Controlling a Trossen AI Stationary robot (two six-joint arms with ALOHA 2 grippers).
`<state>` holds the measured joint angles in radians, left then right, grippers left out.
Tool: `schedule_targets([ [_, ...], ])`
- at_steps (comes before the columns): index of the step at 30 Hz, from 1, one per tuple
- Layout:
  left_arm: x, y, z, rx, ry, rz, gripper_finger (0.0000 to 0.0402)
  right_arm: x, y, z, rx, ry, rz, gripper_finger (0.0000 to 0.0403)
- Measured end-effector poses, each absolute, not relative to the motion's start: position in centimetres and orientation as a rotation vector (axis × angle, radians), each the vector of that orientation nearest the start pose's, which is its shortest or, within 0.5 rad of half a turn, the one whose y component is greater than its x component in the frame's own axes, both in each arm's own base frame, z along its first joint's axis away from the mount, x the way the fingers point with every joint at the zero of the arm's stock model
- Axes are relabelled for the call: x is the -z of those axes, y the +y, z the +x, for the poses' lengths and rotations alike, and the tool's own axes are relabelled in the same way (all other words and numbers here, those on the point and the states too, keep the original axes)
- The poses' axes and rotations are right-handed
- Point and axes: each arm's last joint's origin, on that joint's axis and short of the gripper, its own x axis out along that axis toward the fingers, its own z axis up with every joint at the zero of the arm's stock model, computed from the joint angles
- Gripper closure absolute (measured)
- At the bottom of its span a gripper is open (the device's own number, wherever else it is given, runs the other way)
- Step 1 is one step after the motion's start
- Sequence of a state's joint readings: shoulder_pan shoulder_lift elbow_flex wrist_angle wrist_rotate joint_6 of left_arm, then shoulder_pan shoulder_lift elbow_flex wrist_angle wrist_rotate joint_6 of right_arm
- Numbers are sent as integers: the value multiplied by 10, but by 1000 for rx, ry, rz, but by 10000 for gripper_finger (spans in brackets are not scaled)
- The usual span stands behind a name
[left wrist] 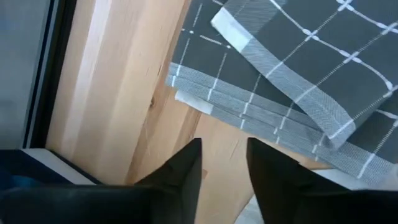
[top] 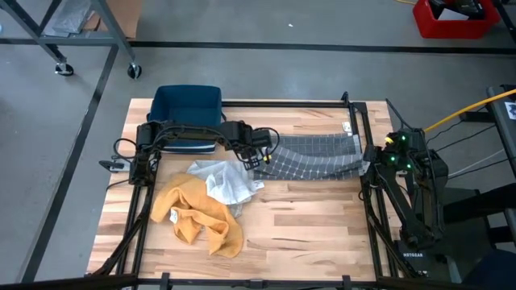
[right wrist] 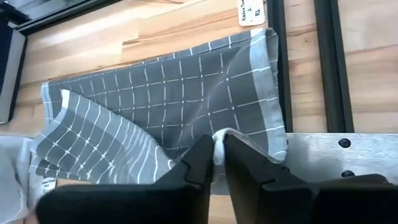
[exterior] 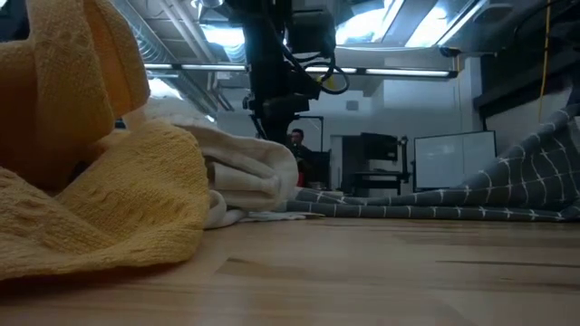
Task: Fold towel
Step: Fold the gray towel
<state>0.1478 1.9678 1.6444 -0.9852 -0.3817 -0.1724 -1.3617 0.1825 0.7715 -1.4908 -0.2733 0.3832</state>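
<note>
High view: the gray towel (top: 318, 155) lies partly folded on the tabletop (top: 306, 225), on the far half and between the two arms. The left end effector (top: 260, 159) hangs just beside the towel's left edge; the right end effector (top: 367, 165) is at the towel's right edge. A white cloth (top: 222, 181) lies near the towel's left end, beyond the left end effector, and a crumpled yellow cloth (top: 197, 213) touches that white cloth on the side away from the towel. A blue bin (top: 187, 109) stands well apart from the towel, at the tabletop's far left corner. Low view: the yellow cloth (exterior: 91, 199) and white cloth (exterior: 245, 177) block most of the left side, the towel (exterior: 489, 195) rises behind them to the right, and a person (exterior: 296, 140) shows in the room beyond. Left wrist view: the left end effector (left wrist: 224, 152) is released, its jaws parted with nothing between them, over bare wood (left wrist: 124, 93) just beside the towel's layered hem (left wrist: 298, 68). Right wrist view: the right end effector (right wrist: 219, 149) sits at a raised fold of the towel's pale hem (right wrist: 168, 99); whether it clamps that hem cannot be told. A black rail (right wrist: 333, 62) runs just beside the towel.
</note>
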Motion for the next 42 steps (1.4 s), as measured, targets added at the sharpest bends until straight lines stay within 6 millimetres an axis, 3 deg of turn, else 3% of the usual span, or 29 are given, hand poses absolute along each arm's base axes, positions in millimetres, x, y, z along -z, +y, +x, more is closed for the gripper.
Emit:
schedule_targets([
  [9, -235, 69, 392, -568, 1262, 1, 249, -266, 11, 5, 1169, 422, 1030, 286],
  [14, -235, 76, 394, -526, 1247, 3, 249, -266, 10, 3, 1257, 436, 995, 282],
  [21, -236, 98, 403, -385, 1126, -164, 249, -266, 10, 3, 1262, 438, 990, 281],
  [30, -203, 128, 416, -356, 1080, -380, 249, -266, 10, 3, 1262, 439, 990, 281],
  [38, -171, 138, 428, -386, 1073, -458, 249, -266, 10, 3, 1262, 439, 989, 281],
  [42, -168, 141, 430, -405, 1054, -484, 249, -266, 10, 3, 1261, 439, 988, 281],
])
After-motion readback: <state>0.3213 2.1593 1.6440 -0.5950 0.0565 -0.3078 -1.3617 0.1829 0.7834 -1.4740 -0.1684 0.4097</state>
